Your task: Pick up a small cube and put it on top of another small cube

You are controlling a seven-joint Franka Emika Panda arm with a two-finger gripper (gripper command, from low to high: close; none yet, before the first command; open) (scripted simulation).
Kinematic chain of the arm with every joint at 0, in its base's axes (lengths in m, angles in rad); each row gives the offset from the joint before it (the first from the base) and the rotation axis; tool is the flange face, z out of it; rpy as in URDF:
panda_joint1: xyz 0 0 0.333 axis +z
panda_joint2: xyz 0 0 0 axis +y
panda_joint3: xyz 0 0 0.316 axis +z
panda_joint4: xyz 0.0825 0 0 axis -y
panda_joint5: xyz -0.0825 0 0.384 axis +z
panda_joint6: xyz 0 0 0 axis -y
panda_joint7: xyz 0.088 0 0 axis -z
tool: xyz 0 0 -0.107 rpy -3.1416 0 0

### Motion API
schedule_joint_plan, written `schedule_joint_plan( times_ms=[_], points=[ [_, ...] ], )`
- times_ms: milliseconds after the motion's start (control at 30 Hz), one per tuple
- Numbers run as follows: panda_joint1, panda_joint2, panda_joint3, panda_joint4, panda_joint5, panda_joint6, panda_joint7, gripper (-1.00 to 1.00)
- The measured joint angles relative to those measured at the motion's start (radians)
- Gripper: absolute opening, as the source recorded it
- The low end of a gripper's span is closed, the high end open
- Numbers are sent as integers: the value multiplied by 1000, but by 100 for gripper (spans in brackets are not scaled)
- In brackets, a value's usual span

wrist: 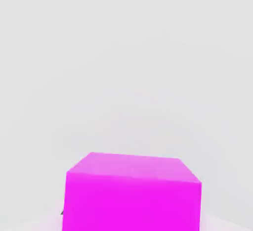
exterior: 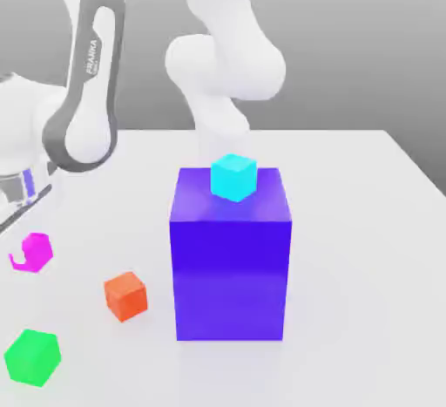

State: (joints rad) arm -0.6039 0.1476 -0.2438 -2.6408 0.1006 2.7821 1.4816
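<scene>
You have five blocks in front of you: four small cubes and one big one. The small magenta cube (exterior: pixel 35 251) sits at the exterior view's left, close to the bench's (exterior: pixel 366 222) edge, and the hand (exterior: pixel 19 213) reaches it from the left, clenched on it. In the hand view that same magenta cube (wrist: pixel 132 195) fills the near foreground with pale bench (wrist: pixel 126 67) beyond it. One orange-red cube (exterior: pixel 125 295) lies just to the right of the magenta one and nearer the camera, apart from it. One green cube (exterior: pixel 32 357) lies nearest the camera at the left. One cyan cube (exterior: pixel 233 177) rests on top of the single tall blue block (exterior: pixel 231 266), which stands mid-bench.
</scene>
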Motion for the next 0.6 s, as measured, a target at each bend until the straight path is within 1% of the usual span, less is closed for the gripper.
schedule_joint_plan(
  times_ms=[600],
  points=[
    [-48,17,143,98,-62,-81,-717,-100]
  ],
)
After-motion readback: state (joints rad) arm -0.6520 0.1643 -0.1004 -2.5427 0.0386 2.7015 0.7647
